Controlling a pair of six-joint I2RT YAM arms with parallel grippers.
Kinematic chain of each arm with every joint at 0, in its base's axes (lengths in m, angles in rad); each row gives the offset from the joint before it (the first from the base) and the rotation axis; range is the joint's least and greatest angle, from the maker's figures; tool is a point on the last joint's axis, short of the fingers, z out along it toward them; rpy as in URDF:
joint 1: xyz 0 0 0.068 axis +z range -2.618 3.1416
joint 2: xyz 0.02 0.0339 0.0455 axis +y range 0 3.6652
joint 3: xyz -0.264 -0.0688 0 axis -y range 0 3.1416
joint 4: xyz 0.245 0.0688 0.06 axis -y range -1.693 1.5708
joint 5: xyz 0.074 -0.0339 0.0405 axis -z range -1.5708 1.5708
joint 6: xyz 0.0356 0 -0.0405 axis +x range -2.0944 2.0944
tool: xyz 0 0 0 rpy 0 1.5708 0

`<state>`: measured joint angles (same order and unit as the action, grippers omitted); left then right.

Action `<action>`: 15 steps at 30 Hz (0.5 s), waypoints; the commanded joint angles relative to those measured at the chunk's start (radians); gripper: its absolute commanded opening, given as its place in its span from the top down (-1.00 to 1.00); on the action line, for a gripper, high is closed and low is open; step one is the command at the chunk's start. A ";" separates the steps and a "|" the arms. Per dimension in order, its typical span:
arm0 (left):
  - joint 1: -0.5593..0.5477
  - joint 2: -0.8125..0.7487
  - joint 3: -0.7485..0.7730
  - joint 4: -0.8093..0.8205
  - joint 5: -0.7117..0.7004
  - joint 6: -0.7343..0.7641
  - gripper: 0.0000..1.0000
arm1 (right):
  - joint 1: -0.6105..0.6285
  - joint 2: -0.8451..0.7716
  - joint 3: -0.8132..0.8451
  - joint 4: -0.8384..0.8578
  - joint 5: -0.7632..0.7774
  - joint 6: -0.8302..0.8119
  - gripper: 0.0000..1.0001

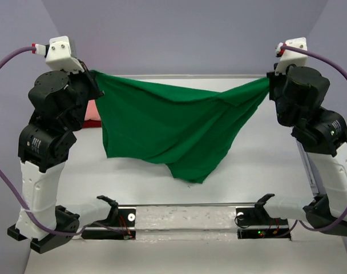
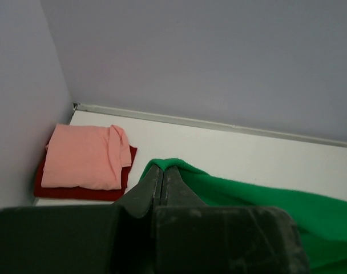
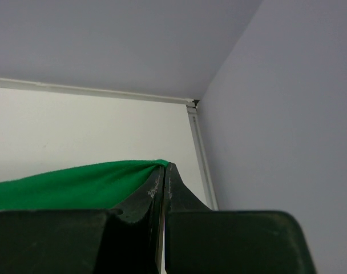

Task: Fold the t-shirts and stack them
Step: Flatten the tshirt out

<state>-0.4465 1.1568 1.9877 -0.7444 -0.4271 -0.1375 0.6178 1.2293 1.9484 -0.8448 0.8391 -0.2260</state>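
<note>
My L gripper (image 2: 164, 168) and R gripper (image 3: 164, 166) each pinch tight a corner of the green tee (image 1: 173, 128), hung mid-air betw. them. Need even tension, then lower flat, no bunching. Pink tee (image 2: 85, 157) sits on dark red tee (image 2: 76, 193), far left.

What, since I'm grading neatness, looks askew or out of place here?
The green t-shirt, held between the left gripper and right gripper, hangs lopsided, its lower edge sagging to a point. The pink t-shirt sits askew on the dark red t-shirt.
</note>
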 commanded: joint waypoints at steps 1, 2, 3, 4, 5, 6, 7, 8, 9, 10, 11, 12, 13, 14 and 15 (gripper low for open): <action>-0.004 -0.150 -0.100 0.077 -0.055 0.026 1.00 | 0.011 -0.168 -0.095 0.096 0.095 -0.053 1.00; -0.004 -0.195 -0.122 0.077 -0.055 0.015 1.00 | 0.020 -0.206 -0.114 0.095 0.100 -0.053 1.00; -0.003 -0.216 -0.145 0.077 -0.052 0.015 1.00 | 0.020 -0.206 -0.127 0.092 0.104 -0.050 1.00; -0.004 -0.235 -0.179 0.073 -0.052 0.007 1.00 | 0.020 -0.237 -0.146 0.078 0.110 -0.044 1.00; -0.004 -0.249 -0.190 0.065 -0.052 0.000 1.00 | 0.020 -0.249 -0.149 0.066 0.107 -0.035 1.00; -0.004 -0.271 -0.204 0.054 -0.053 -0.013 1.00 | 0.029 -0.270 -0.149 0.047 0.101 -0.021 1.00; -0.003 -0.282 -0.226 0.048 -0.047 -0.022 1.00 | 0.030 -0.278 -0.146 0.003 0.080 0.020 1.00; -0.003 -0.298 -0.234 0.043 -0.033 -0.030 1.00 | 0.030 -0.284 -0.135 -0.020 0.069 0.043 1.00; -0.003 -0.305 -0.250 0.042 -0.024 -0.043 1.00 | 0.030 -0.292 -0.129 -0.067 0.046 0.088 1.00; -0.003 -0.313 -0.253 0.042 -0.016 -0.048 1.00 | 0.030 -0.294 -0.126 -0.088 0.034 0.106 1.00; -0.003 -0.318 -0.254 0.042 -0.010 -0.051 1.00 | 0.030 -0.297 -0.131 -0.105 0.023 0.123 1.00; -0.004 -0.318 -0.253 0.039 -0.010 -0.054 1.00 | 0.030 -0.301 -0.140 -0.114 0.014 0.134 1.00; -0.003 -0.316 -0.247 0.034 -0.007 -0.056 1.00 | 0.030 -0.312 -0.146 -0.131 -0.004 0.151 1.00; -0.004 -0.313 -0.244 0.034 -0.002 -0.056 1.00 | 0.030 -0.314 -0.147 -0.138 -0.005 0.157 1.00; -0.003 -0.306 -0.239 0.034 0.004 -0.054 1.00 | 0.030 -0.317 -0.146 -0.142 -0.002 0.160 1.00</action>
<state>-0.4507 0.8173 1.7535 -0.7441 -0.4221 -0.1856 0.6434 0.9104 1.8065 -0.9203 0.8459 -0.1310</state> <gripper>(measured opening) 0.014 0.011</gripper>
